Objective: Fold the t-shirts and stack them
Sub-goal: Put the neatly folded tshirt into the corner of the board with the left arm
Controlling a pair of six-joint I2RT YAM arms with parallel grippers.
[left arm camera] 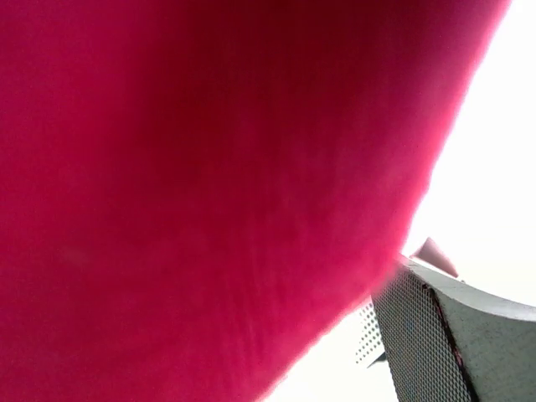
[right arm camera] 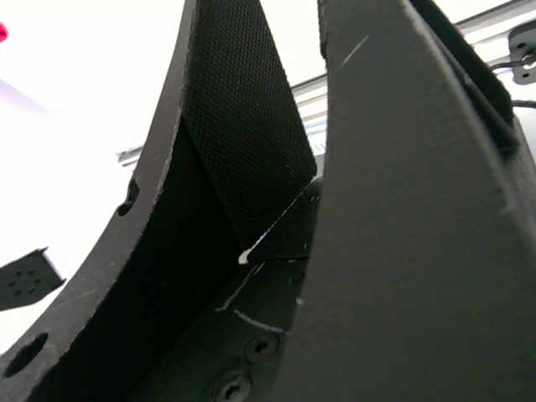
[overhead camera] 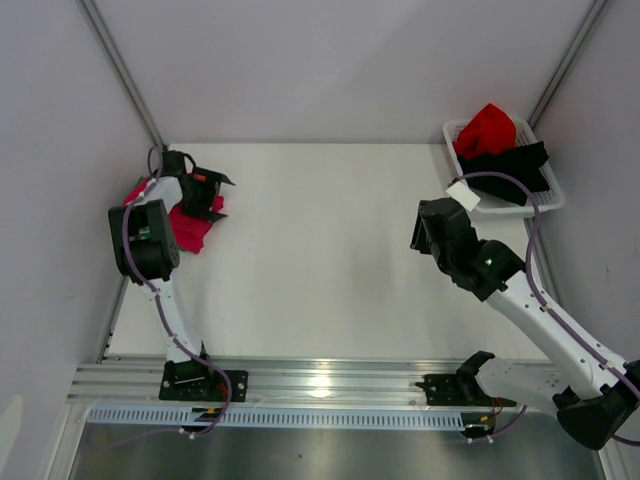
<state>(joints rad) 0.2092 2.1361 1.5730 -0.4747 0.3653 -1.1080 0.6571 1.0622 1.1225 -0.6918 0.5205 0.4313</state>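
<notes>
Inspection findings, for your attention.

The desk point(overhead camera: 320, 260) is a white surface with walls on three sides. Your two arms are mounted on the rail at its near edge.

The white lattice basket point(overhead camera: 551, 200) stands in the far right corner of the desk. It holds a red t-shirt point(overhead camera: 487, 128) heaped at its far end and a black t-shirt point(overhead camera: 512, 165) just in front of it. The black cloth spills over the basket's right rim.

The magenta-pink t-shirt point(overhead camera: 192, 228) lies bunched at the far left of the desk, against the left wall. Your left arm hides part of it.

Your left claw point(overhead camera: 213, 197) is over that shirt with its jaws spread as wide as they go. In the left wrist view the magenta cloth fills nearly the whole picture, right up against the camera, and one perforated finger point(left arm camera: 444, 335) shows at the lower right. I see no cloth pinched between the fingers.

Your right claw point(overhead camera: 432, 228) hangs above bare desk, just short of the basket. Its jaws stand partway apart, with nothing between them.
</notes>
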